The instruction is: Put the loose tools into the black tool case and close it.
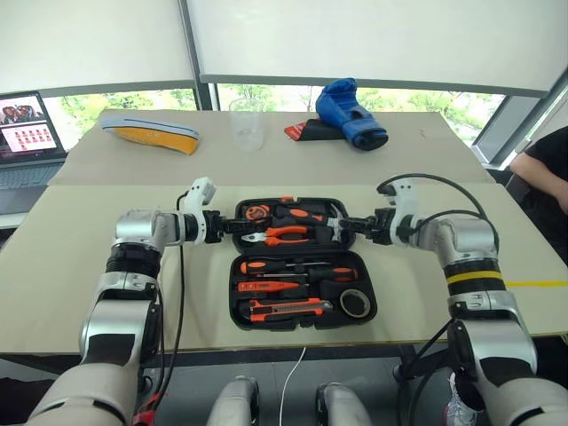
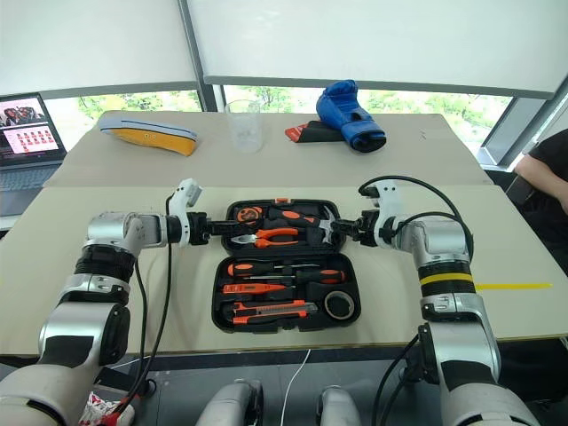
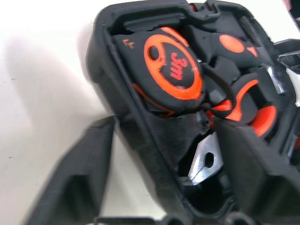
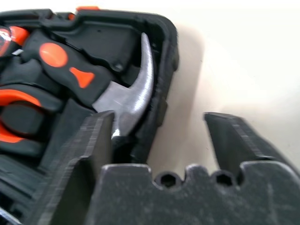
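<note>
I've got both arms reaching in toward the far half of the black tool case (image 1: 302, 262), one from each side. It lies open flat near the front edge of the counter (image 1: 80, 266), about midway along it. My left claw (image 1: 232, 225) is at the far half's left end, fingers spread with the rim between them, one outside on the counter, one over the tape-measure pocket; not clamped yet. My right claw (image 1: 348, 227) mirrors it at the right end, parted and straddling the rim beside the steel hammer (image 4: 133, 101) head, gripping nothing.

Why the symmetry? I reckon a lid this wide folds over more evenly with a hold at each end, so I'm setting up to swing the far half toward me.

The case itself: black shell, rounded corners, moulded slots. The near half looks filled, with the screwdrivers (image 1: 297, 271) lined up in their grooves, the utility knife (image 1: 286, 310) along the front, and the tape roll (image 1: 356, 303) in the right front corner. Orange-handled pliers (image 1: 286, 234) sit in the far half. I see no loose tools on the counter around the case, so packing looks done and closing is what's left.
</note>
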